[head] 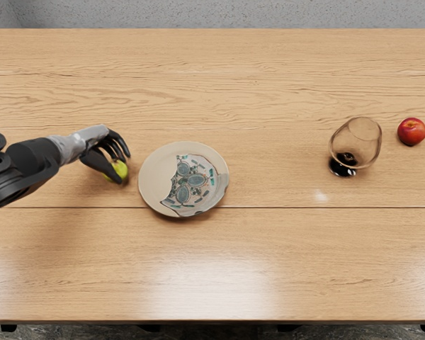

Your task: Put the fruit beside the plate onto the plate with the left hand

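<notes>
1. The left arm [25, 170] comes in from the left edge of the picture, at about 9 o'clock of the counter [212, 269].
2. The left robot hand [103, 150] is at the end of this arm, at 9 o'clock from the plate [154, 167] and near it.
3. Its dark fingers [117, 145] are curled over the green fruit [120, 170] and the thumb is at the other side of it, so the robot hand is closed on the green fruit.
4. The green fruit is small and yellow-green. It is at 9 o'clock from the plate, just beside the rim and not on the plate.
5. I cannot tell whether the green fruit rests on the counter or is a little above it.
6. The plate lies flat on the counter, a little left of the middle. It is pale with a green-blue pattern in its centre, and nothing lies on it.
7. A glass [355, 142] is well apart from the plate, at about 3 o'clock from it. It stands upright and has a dark base.
8. A red fruit [411, 131] lies on the counter near the glass, at about 2 o'clock from it, and does not touch it.
</notes>
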